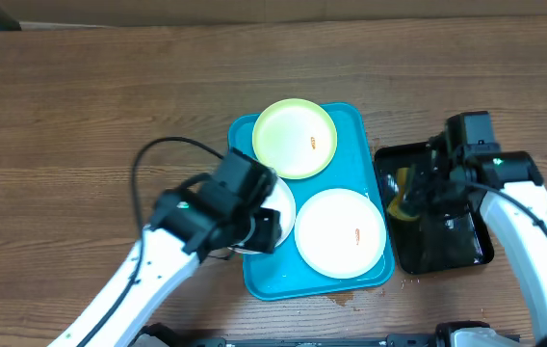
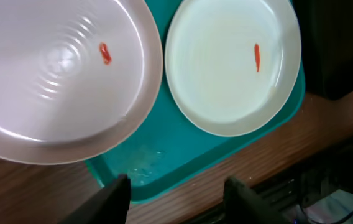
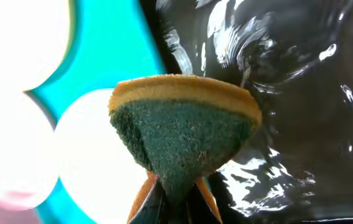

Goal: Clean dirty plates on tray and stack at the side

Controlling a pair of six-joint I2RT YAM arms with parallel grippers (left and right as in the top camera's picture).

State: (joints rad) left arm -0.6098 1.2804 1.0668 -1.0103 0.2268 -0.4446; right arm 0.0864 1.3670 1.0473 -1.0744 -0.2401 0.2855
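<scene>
Closest to the front edge of the brown wooden table (image 1: 81, 96), the left arm reaches in from the front-left corner. Its wrist is bent so that the left gripper (image 2: 176, 190) hangs over the front-left part of the large turquoise-blue rectangular plastic tray (image 1: 370, 145). Its two dark fingers (image 2: 117, 196) stand apart with nothing between them. In the wrist view they sit over the tray's raised rim.

Just beyond the fingers lies a round white plate (image 2: 58, 81) with an orange-red speck near its middle. From overhead the gripper hides most of it, and its edge seems to reach out over the tray's left rim.

The right arm comes up from the front-right corner, elbow out, and turns inward. The right gripper (image 1: 416, 193) hovers above the left side of the smaller glossy black tray (image 1: 447, 241), which sits just beside the turquoise tray's right edge. The fingers are pinched on a sponge with a green scouring face and a yellow back (image 3: 183, 130), squeezed narrow at the fingers and fanning out wider beyond them.

A second round white plate (image 1: 341, 231) fills the tray's front-right part, near the sponge but apart from it. The pale yellow-green round plate (image 1: 294, 139) lies at the tray's far end, well apart from both grippers. Both of these plates also show an orange-red speck.
</scene>
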